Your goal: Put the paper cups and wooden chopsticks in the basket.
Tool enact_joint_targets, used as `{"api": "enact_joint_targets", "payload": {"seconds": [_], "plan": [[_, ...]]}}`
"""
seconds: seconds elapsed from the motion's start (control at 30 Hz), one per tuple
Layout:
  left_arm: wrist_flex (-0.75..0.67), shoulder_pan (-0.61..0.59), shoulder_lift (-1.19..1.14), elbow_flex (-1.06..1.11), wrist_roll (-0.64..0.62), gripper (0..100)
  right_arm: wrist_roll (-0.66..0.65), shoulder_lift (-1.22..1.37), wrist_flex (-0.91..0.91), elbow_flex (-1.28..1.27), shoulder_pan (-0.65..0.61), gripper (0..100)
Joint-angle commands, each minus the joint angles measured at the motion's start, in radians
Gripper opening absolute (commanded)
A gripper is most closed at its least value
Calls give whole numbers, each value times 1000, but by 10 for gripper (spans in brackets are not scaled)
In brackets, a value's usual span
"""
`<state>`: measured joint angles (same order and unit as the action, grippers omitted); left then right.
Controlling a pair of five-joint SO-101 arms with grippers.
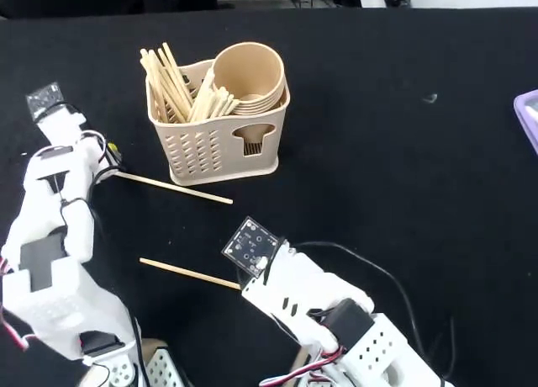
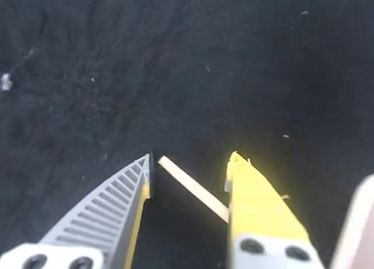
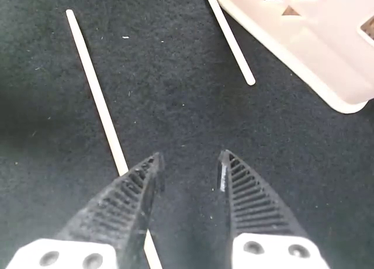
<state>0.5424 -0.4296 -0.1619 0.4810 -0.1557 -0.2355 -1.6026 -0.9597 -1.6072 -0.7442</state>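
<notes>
Left gripper [image 2: 190, 158]: open, jaws astride one end of the basket-side chopstick [image 1: 172, 188], stick slanting across the gap. Right gripper [image 3: 190, 158]: open as well, holding nothing, at one end of the outer chopstick [image 1: 189, 273], stick crossing under one finger, not centred between the two. Both sticks flat on the table [image 1: 403, 177], roughly parallel, in front of the basket [image 1: 193, 156]. Paper cups [image 1: 248, 71] already nested inside. Likely next: closing on the left, sidestepping on the right.
</notes>
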Motion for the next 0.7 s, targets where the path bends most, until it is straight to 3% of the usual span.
{"api": "enact_joint_targets", "payload": {"seconds": [0.0, 0.1, 0.4, 0.67], "plan": [[-26, 4, -35, -61, 2, 216, -9, -19, 20, 5, -8, 155], [29, 4, -34, -62, 17, 216, -9, -19, 20, 5, -8, 155], [304, 4, 52, -76, 305, 134, -9, -19, 21, 7, -8, 155], [385, 4, 78, -73, 411, 116, -9, -19, 18, 10, -8, 155]]}}
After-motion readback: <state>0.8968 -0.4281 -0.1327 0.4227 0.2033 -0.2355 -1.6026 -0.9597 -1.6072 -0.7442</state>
